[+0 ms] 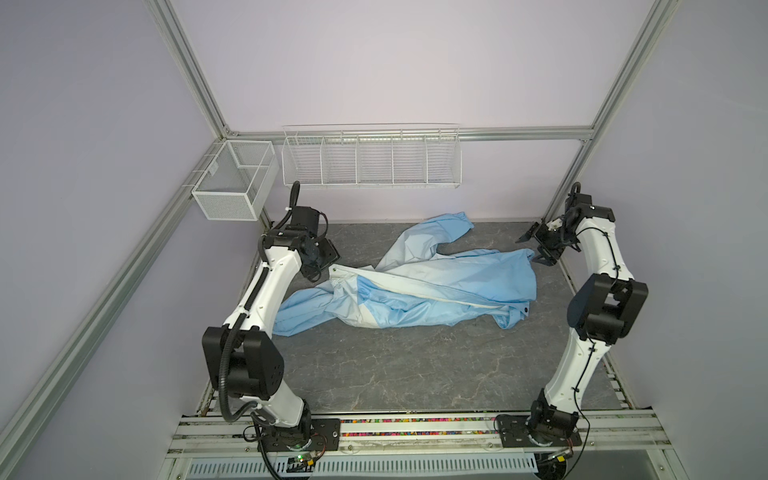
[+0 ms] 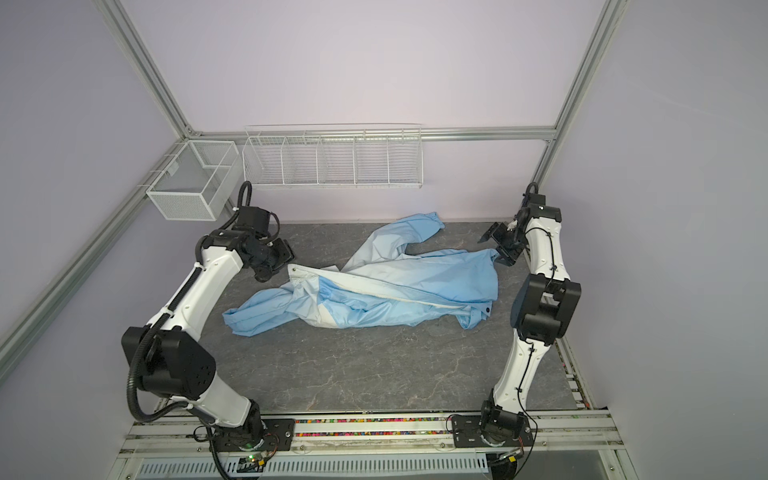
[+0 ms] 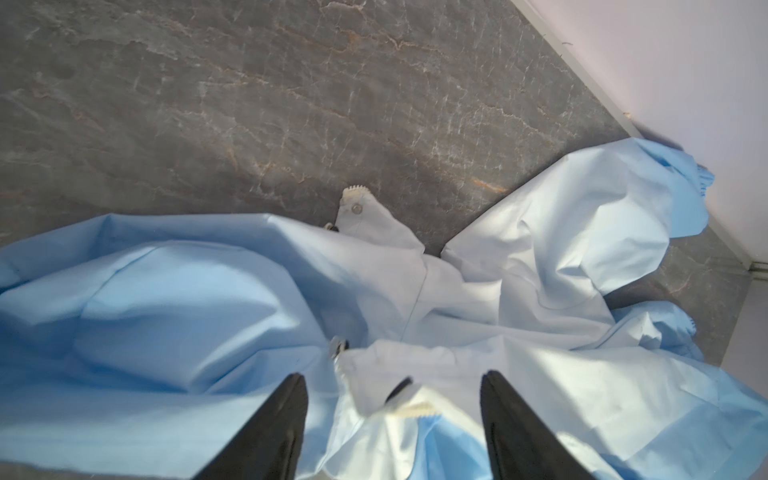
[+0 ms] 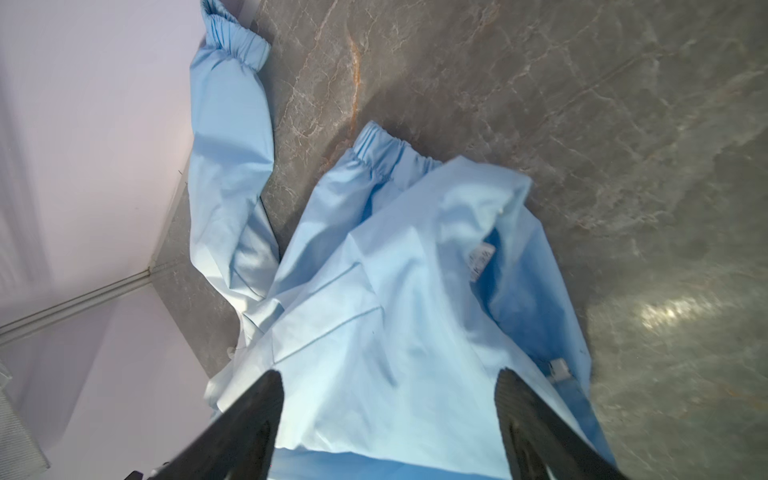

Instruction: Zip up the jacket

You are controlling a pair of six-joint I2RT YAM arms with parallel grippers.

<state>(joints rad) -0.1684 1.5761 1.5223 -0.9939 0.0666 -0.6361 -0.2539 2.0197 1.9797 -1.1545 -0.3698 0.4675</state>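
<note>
One jacket (image 1: 436, 286), two arms (image 1: 266, 291) (image 1: 598, 249), seemingly two baskets (image 1: 232, 183) (image 1: 370, 166)

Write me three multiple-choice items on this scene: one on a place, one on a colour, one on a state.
1. Where is the jacket?
A. draped on a chair
B. on the grey tabletop
C. inside a drawer

2. What colour is the jacket?
A. light blue
B. red
C. black

3. How is the right gripper?
A. shut on a sleeve
B. out of view
C. open

Answers:
1 B: bare grey surface surrounds it.
2 A: blue fabric in every view.
3 C: its fingers stand wide apart in the right wrist view.
</note>
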